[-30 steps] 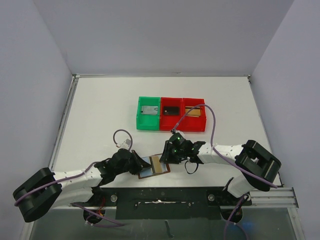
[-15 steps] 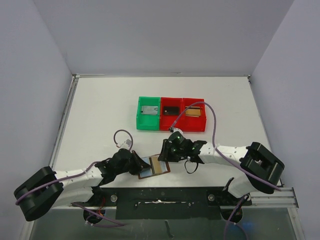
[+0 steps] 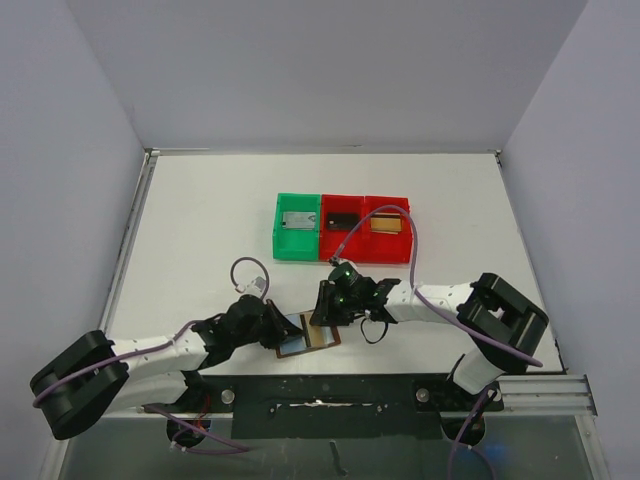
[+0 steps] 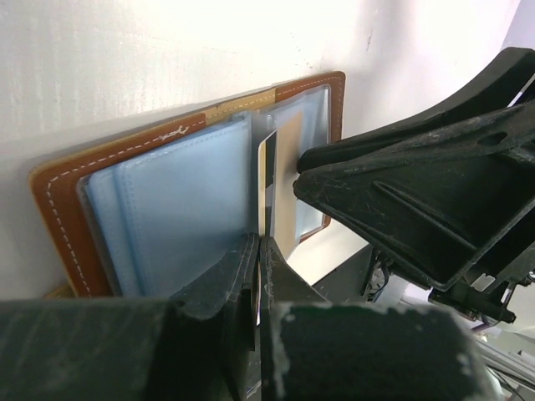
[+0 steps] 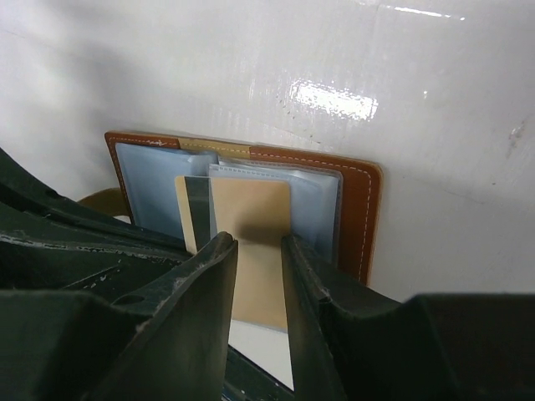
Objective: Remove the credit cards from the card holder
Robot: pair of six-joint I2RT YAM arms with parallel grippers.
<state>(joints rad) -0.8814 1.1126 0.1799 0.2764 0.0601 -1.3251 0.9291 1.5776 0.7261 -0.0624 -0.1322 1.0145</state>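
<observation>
Brown leather-look card holder (image 5: 355, 213), lying open on the white surface (image 3: 200, 230), lower centre of the top view, right in front of both arm bases. Pale blue pockets inside.

Gold-tan credit card (image 5: 251, 221) over the right-hand half. Long axis up-down in the right wrist view, so pointing straight back at the right claw (image 5: 257, 249). The same card's left edge, by the look of it: yellowish with a dark stripe, tipped up near the fold.

Right claw part-spread, one finger over the gold card's face, the other at its right edge, nothing visibly pinched. Left claw (image 4: 259, 246) pressed together at the foot of that tipped-up edge, over the left half. Nipping it or just butted against it, can't tell. Probably there to grip that edge and draw the card out.

Key bit for the next move: gold card dead ahead of the right claw, lined up with the fingers, left claw just as near, at the raised edge. Likely just a matter of closing on the raised left edge and pulling sideways toward the fold.

Count:
- One holder, with one card showing in it.
- Two claws.
- Three bins in a row at upper centre of the top view: one green bin (image 3: 297, 253) and two red bins (image 3: 342, 257).
- One small flat thing in each bin: grey piece (image 3: 297, 221), dark piece (image 3: 343, 218), tan piece (image 3: 385, 224). Too small to say what.
</observation>
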